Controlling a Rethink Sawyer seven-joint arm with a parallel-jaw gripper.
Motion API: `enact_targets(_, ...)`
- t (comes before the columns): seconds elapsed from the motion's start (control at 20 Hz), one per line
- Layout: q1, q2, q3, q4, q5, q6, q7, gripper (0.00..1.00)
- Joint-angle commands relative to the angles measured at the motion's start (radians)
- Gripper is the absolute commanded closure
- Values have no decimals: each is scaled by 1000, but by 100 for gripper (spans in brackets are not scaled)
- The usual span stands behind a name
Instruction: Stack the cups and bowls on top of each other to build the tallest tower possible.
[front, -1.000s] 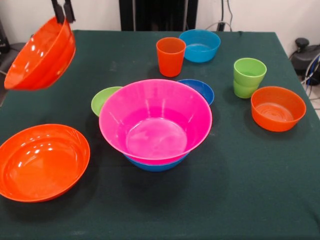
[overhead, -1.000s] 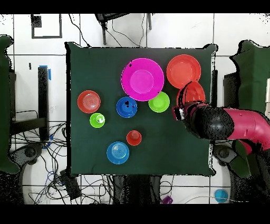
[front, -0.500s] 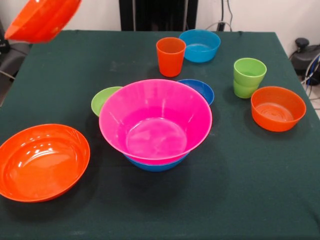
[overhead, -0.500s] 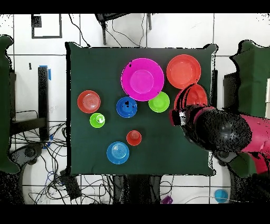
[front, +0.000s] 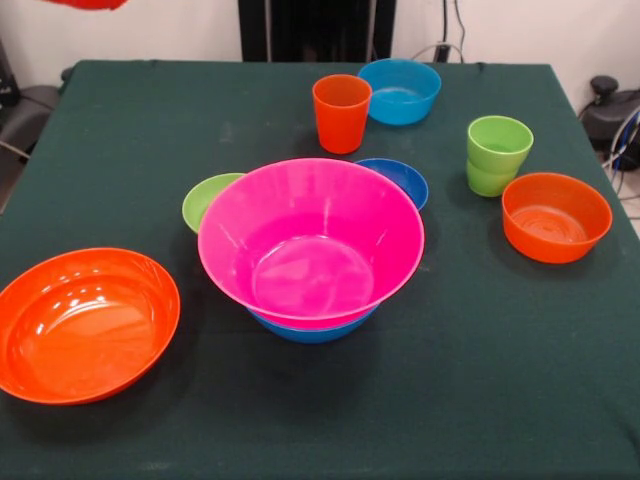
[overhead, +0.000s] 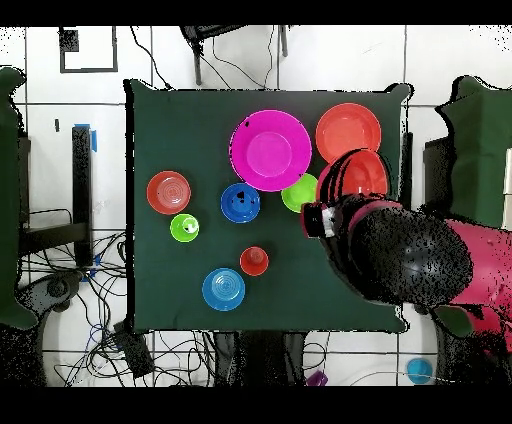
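Note:
The tower is a large pink bowl (front: 310, 240) nested in a blue bowl (front: 310, 328) at mid-table. A large orange bowl (overhead: 355, 175) hangs in the air with my gripper (overhead: 325, 207) shut on its rim. The front view shows only a sliver of that bowl (front: 85, 3) at the top left edge. A second large orange bowl (front: 85, 325) lies on the table left of the tower. Behind the tower stand an orange cup (front: 341, 112) and two stacked lime green cups (front: 498, 155).
A small lime green bowl (front: 208, 198) and a dark blue bowl (front: 400, 178) sit just behind the pink bowl. A light blue bowl (front: 400, 90) is at the back, a small orange bowl (front: 556, 216) at the right. My arm (overhead: 420, 265) covers the table's right edge overhead.
The held orange bowl has risen until it almost leaves the top of the front view. In the overhead view the arm and bowl have shifted left, toward the lime green bowl.

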Motion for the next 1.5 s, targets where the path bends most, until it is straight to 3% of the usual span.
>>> enact_targets(0.05,50,-45,16,145,56,49,-43,100)
enact_targets(0.35,79,-82,0,221,135,-35,2,100)
enact_targets(0.6,124,-95,-41,262,117,-83,60,100)
enact_targets(0.85,145,-136,-66,317,145,-124,43,100)
enact_targets(1.3,172,-91,-108,377,97,-289,106,100)
enact_targets(1.5,190,-72,-123,364,74,-294,117,100)
